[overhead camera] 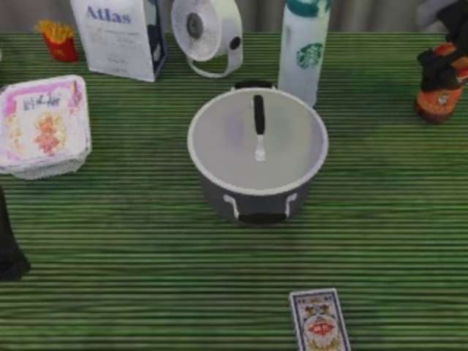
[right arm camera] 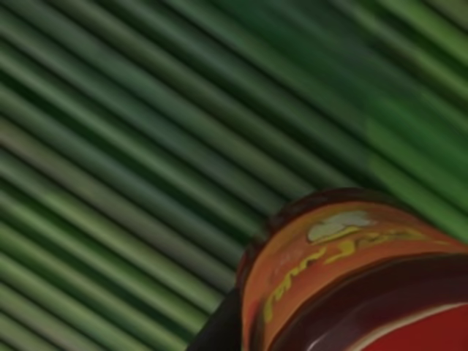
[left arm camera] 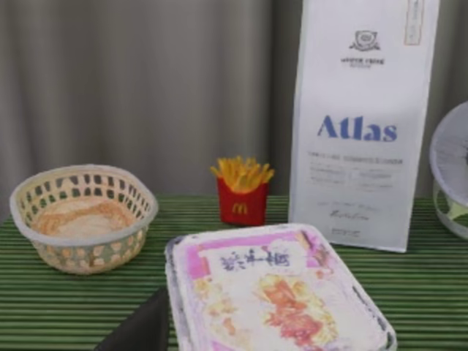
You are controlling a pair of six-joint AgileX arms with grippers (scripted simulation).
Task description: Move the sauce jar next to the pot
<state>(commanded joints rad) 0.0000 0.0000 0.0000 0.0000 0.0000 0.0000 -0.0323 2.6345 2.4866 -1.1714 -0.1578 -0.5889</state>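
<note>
One arm at work: right gripper (overhead camera: 444,69) on sauce jar (overhead camera: 437,102); grip state: cannot tell.
Jar far right, well apart from pot (overhead camera: 257,155); left arm parked at left edge.

grey pot (overhead camera: 219,194), green striped table (overhead camera: 110,234) (mat-like)

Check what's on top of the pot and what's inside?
A flat pale grey lid with a black lid handle sits on the pot. The inside is covered by it, so the contents cannot be seen.
</note>
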